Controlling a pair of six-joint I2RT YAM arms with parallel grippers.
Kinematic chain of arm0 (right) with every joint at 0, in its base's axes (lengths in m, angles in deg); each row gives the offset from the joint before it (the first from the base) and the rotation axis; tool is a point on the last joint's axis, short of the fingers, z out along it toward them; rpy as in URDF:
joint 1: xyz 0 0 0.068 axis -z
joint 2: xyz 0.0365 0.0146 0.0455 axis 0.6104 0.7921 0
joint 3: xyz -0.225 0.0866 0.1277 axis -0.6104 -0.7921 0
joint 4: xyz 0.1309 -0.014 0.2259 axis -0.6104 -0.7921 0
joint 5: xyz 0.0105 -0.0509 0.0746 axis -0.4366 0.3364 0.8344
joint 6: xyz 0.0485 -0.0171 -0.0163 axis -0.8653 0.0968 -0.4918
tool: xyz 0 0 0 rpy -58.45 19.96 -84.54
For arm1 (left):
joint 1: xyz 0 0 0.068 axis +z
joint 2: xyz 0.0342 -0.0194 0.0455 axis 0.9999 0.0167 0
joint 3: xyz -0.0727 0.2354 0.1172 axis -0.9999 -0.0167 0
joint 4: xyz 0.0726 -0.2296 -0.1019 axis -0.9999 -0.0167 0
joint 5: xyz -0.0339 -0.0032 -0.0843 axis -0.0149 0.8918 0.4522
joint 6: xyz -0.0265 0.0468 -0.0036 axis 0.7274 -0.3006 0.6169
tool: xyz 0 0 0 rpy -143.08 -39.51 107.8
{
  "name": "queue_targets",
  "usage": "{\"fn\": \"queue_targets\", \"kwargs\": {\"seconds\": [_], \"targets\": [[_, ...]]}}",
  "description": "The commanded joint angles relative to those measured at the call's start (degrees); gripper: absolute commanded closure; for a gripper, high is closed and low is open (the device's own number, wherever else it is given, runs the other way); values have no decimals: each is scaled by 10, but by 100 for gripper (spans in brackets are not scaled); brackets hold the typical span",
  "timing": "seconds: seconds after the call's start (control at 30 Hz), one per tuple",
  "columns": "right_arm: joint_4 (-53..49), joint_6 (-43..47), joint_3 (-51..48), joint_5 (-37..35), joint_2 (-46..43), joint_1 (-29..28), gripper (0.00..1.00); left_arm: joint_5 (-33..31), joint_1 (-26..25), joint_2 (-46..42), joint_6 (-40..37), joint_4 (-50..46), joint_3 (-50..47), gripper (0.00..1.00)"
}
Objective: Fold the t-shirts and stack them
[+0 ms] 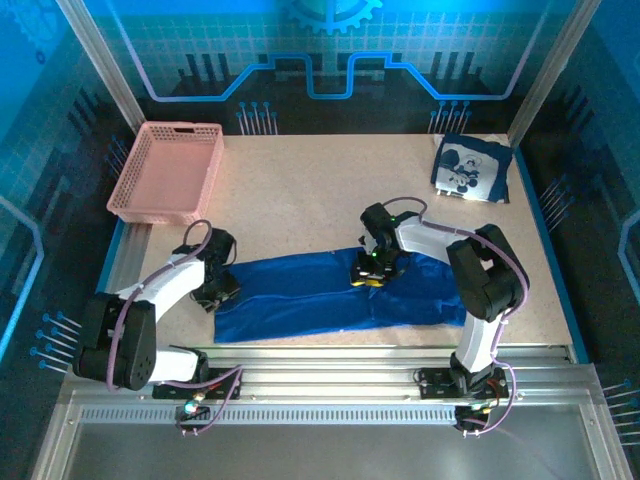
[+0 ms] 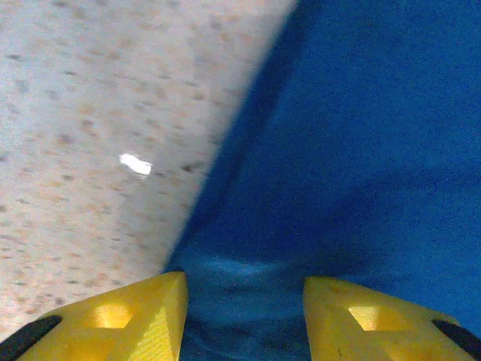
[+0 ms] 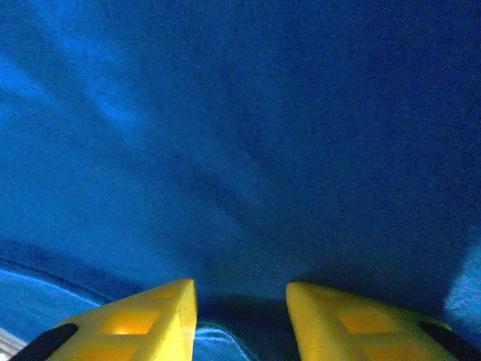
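A royal-blue t-shirt (image 1: 330,295) lies as a long flat strip across the near part of the table. My left gripper (image 1: 215,285) is at its left end. In the left wrist view the cloth (image 2: 361,150) bunches into a ridge between the yellow fingers (image 2: 150,316), and the left gripper (image 2: 244,282) is part open over it. My right gripper (image 1: 368,272) sits on the strip near the middle. In the right wrist view the right gripper (image 3: 240,289) straddles blue cloth (image 3: 240,135) with a pale hem between the jaws, and whether it pinches is unclear. A second t-shirt (image 1: 472,168), folded with a white-and-black cartoon up, lies back right.
A pink lattice basket (image 1: 165,172) stands at the back left. Bare speckled tabletop (image 1: 300,190) lies between the basket and the folded shirt. Metal rails (image 1: 330,365) run along the near edge by the arm bases.
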Motion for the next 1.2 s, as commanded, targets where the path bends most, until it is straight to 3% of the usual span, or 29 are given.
{"fn": "queue_targets", "kwargs": {"seconds": [0.0, 0.2, 0.53, 0.7, 0.9, 1.03, 1.17], "targets": [[-66, -12, -36, -81, 9, 6, 59, -45, 15, -22, 18, -26, -16, 54], [-70, -14, -46, -106, -28, 6, 58, -58, 19, -14, 18, -27, 17, 52], [-41, -1, -31, -55, -107, 7, 44, -39, 0, -36, 12, -47, 105, 47], [-90, 6, -6, -62, -179, 28, 36, -18, -73, -48, -1, -26, 162, 40], [-175, -9, -39, -96, -244, 111, 33, 107, -160, 13, -34, 85, 181, 34], [-140, -30, -106, -88, -262, 164, 33, 160, -180, 93, -39, 84, 200, 38], [-99, -64, -154, -115, -271, 174, 33, 149, -178, 133, -37, 66, 204, 42]]}}
